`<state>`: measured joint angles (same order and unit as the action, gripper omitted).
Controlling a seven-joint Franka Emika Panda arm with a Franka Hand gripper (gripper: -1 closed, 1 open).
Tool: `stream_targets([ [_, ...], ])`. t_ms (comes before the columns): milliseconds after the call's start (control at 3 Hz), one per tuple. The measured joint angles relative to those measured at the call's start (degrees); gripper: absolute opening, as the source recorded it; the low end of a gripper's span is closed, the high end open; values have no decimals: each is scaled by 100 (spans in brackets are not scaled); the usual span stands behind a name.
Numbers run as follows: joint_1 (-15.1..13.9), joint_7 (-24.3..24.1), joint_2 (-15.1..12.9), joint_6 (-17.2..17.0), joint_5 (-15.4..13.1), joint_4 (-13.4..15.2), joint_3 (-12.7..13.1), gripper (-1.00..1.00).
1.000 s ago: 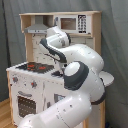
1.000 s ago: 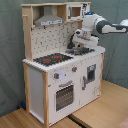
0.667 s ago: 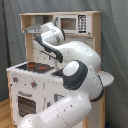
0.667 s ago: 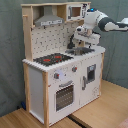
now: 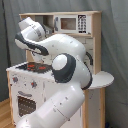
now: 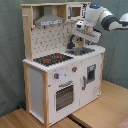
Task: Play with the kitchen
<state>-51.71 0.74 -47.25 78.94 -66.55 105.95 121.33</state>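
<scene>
Grey curtain is hanging behind everything in both exterior views, and a wooden floor is carrying the kitchen [image 6: 60, 75], which is standing upright in the middle of the second exterior view. The hob [image 6: 52, 59] with its red rings is sitting on the counter toward the second exterior view's left, the sink [image 6: 80, 51] toward the second exterior view's right, the oven door [image 6: 64, 96] below the hob, and the hood [image 6: 49, 20] above it.

Compared with a second ago, the arm [image 6: 107, 17] is looking slightly higher over the sink end; the wrist is rising farther from the counter, though the shift is small. I am judging that this is a move above the sink or faucet rather than any contact made yet, so the play is only getting under way.

The gripper [image 6: 80, 36] is hanging above the sink, pointing down, in front of the pegboard [image 6: 47, 40]. Whether its fingers are apart or together I cannot tell, and nothing is visibly being held. In the first exterior view the arm's white links [image 5: 65, 70] are filling the foreground and hiding the gripper, with the hob [image 5: 34, 66], microwave and oven door showing around them.
</scene>
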Motion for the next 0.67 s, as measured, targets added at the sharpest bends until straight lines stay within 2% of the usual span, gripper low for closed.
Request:
stream_targets([
  [667,518,-32,1053,0,-80,-147,5,100],
])
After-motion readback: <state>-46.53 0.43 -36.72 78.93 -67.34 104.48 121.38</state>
